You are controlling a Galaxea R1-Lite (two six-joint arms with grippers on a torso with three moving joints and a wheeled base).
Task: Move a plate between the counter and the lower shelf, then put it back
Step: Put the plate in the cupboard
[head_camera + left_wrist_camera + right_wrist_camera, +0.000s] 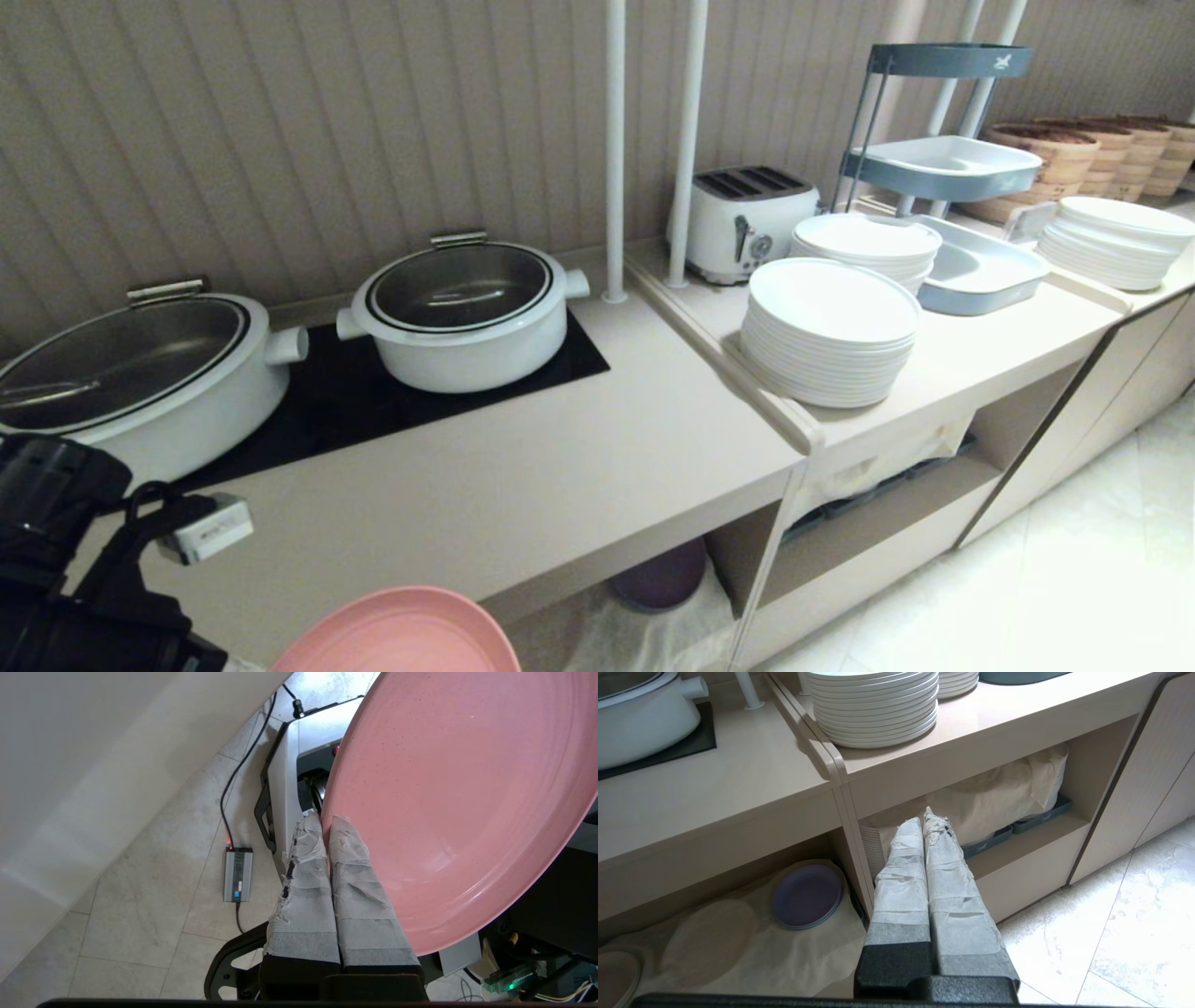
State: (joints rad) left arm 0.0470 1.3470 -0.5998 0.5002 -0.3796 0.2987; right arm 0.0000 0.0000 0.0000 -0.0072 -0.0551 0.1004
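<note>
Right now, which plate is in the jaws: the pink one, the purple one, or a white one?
The pink plate. The left gripper is shut on its rim, off the counter. The purple plate lies on the lower shelf; the white plates stay stacked.

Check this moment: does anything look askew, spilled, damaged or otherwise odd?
Nothing spilled or broken. The pink plate is held by its rim in the shut left gripper, out over the floor in front of the counter. The paper wrapping on the fingers is frayed and torn at the tips. The right gripper is shut, empty.
</note>
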